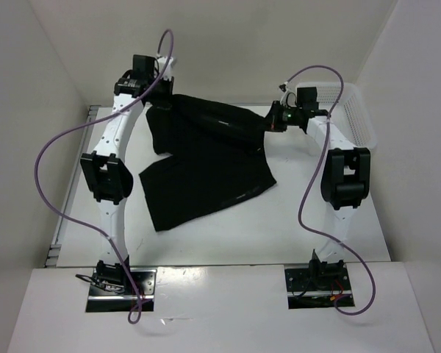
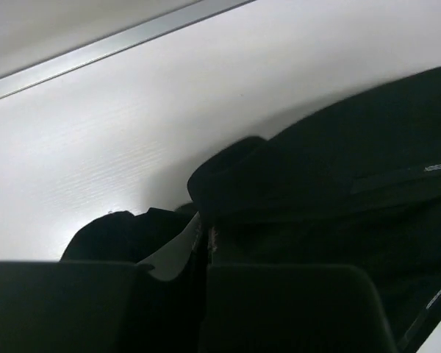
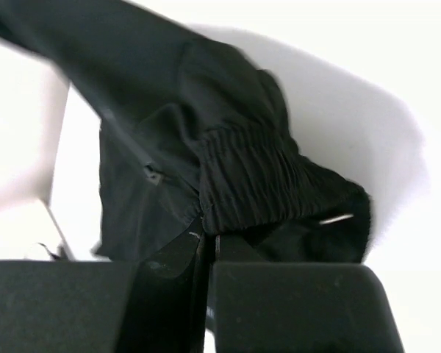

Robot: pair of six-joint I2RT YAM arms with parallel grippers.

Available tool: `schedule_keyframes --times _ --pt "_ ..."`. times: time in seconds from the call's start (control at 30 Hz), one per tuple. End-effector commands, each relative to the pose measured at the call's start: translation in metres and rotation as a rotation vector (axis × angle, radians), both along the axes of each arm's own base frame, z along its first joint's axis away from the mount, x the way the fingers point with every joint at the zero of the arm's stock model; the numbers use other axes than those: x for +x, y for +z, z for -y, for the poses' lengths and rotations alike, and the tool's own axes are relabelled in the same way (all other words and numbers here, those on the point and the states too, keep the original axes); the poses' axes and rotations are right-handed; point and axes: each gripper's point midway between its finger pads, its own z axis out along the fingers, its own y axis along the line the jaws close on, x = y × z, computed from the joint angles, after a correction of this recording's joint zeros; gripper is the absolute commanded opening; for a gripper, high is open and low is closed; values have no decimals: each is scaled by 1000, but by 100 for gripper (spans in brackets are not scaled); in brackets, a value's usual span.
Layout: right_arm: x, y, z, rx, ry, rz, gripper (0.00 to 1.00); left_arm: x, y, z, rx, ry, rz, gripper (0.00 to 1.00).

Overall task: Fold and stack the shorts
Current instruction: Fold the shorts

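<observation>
Nearest the arm bases, on the near side of both hands, a broad flat panel of the plain black soft fabric shorts (image 1: 206,187) lies spread on the white surface (image 1: 316,228). Farther out, the cloth rises and hangs stretched between the two hands (whether the flat panel and the raised span are one garment I cannot tell). The left hand (image 2: 204,239) is pinched narrow on a bunched edge of the fabric. The right hand (image 3: 208,241) is clamped on the ribbed elastic waistband, with a small pale tag just beside its fingers. Beyond the right hand and to its outer side stands the white plastic mesh basket (image 1: 359,110), apart from the cloth.

I judge the fold itself to be the step in hand, with the waistband edge lifted and the rest lying flat. The next move calls for the left hand to open and then close again while the right stays shut. The left lets go while still high over the table, before the held edge is laid down.
</observation>
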Motion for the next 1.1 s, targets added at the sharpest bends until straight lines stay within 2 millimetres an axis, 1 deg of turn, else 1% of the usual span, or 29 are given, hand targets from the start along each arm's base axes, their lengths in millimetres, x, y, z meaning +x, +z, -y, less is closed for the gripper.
schedule_keyframes --times 0.0,0.03,0.07,0.1,0.13,0.17,0.2,0.23,0.27,0.3,0.33,0.37,0.4,0.43,0.47,0.5,0.53,0.57,0.6,0.67,0.7,0.73,0.77,0.8,0.83,0.93,1.03,1.07 --pt "-19 21 26 -113 59 129 0 -45 -29 -1 67 7 -144 0" --pt "-26 20 26 -111 74 120 0 -53 -39 -1 100 21 -153 0" --pt "-33 22 27 -127 90 135 0 -70 -28 1 111 20 -134 0" --pt "-40 16 27 -136 101 121 0 -84 -38 4 130 15 -155 0" --pt "-45 14 28 -149 116 125 0 -111 -78 8 178 2 -239 0" --pt "-46 15 32 -187 134 157 0 -129 -73 8 191 -2 -238 0" --pt "-56 11 34 -204 140 143 0 -144 -83 8 208 -9 -266 2" --pt "-60 9 36 -220 142 142 0 -160 -92 12 228 -27 -299 4" --pt "-62 8 38 -238 142 150 0 -185 -108 7 253 -34 -358 6" --pt "-71 4 39 -247 157 144 0 -200 -117 3 265 -37 -398 10" --pt "-74 3 39 -247 158 139 0 -218 -126 2 282 -55 -449 28" --pt "-82 -8 40 -250 169 108 0 -233 -130 7 281 -82 -474 37" --pt "-85 -9 41 -264 169 113 0 -252 -148 1 301 -87 -543 43" --pt "-88 -10 39 -278 183 124 0 -263 -151 2 301 -102 -561 48" --pt "-93 -19 40 -288 186 105 0 -267 -152 1 303 -102 -567 53" --pt "-98 -24 41 -292 195 91 0 -270 -155 0 306 -103 -578 53" --pt "-101 -22 37 -291 204 95 0 -268 -152 -3 288 -91 -573 53" --pt "-105 -27 37 -290 206 80 0 -261 -147 -13 258 -56 -557 54" --pt "-105 -22 37 -291 204 94 0 -257 -143 -15 221 -51 -554 54" --pt "-110 -24 38 -295 211 91 0 -242 -132 -23 166 -17 -507 54" --pt "-110 -20 38 -300 214 110 0 -236 -131 -35 145 17 -501 54" --pt "-113 -24 38 -303 221 106 0 -228 -135 -39 139 33 -488 54" --pt "-117 -24 38 -302 222 95 0 -227 -141 -43 137 43 -495 53" --pt "-117 -25 39 -306 227 101 0 -222 -143 -40 124 36 -486 53" --pt "-119 -28 39 -306 229 92 0 -223 -152 -36 90 19 -519 53" --pt "-121 -31 39 -309 236 91 0 -214 -154 -17 4 -43 -525 53" --pt "-121 -35 41 -321 238 87 0 -205 -171 -11 -20 -61 -572 53" --pt "-121 -35 41 -321 238 87 0 -208 -181 -6 -44 -77 -616 53"
